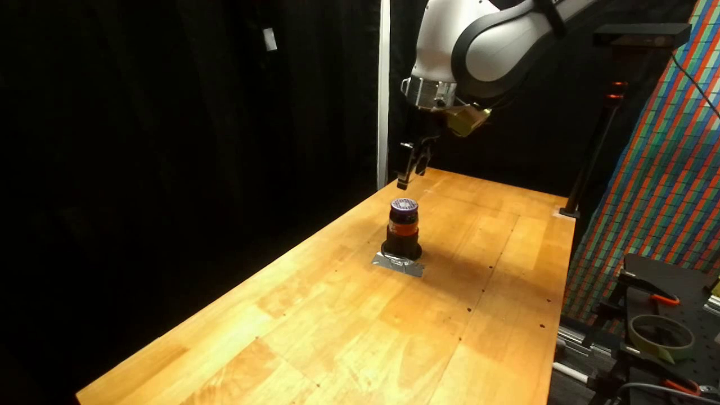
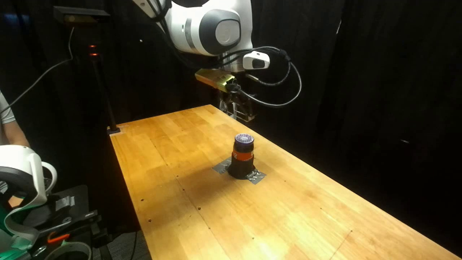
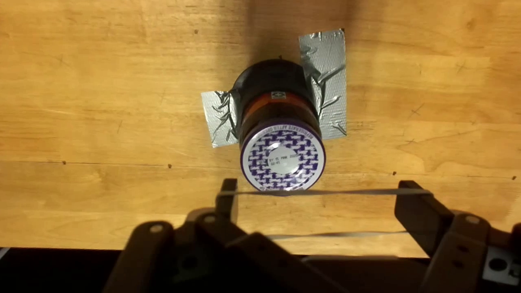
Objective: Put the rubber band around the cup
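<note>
Rubber band (image 3: 358, 191) spans the wide-set fingers (image 3: 423, 221), apparently for aligning; next should come centring and lowering it over the cup (image 3: 281, 134), inward from the lower edge of the worktop (image 3: 101, 211) in the wrist view.

Cup (image 1: 404, 229): purple-and-white weave-patterned lid (image 3: 283, 159), red-orange label (image 2: 243, 156), black base (image 2: 241, 169). Beside it, silver tape (image 3: 327, 81); beneath, honey-brown grained table (image 2: 296, 216); nearby, pale rubber band (image 3: 358, 192), black gripper (image 3: 319, 189).
</note>
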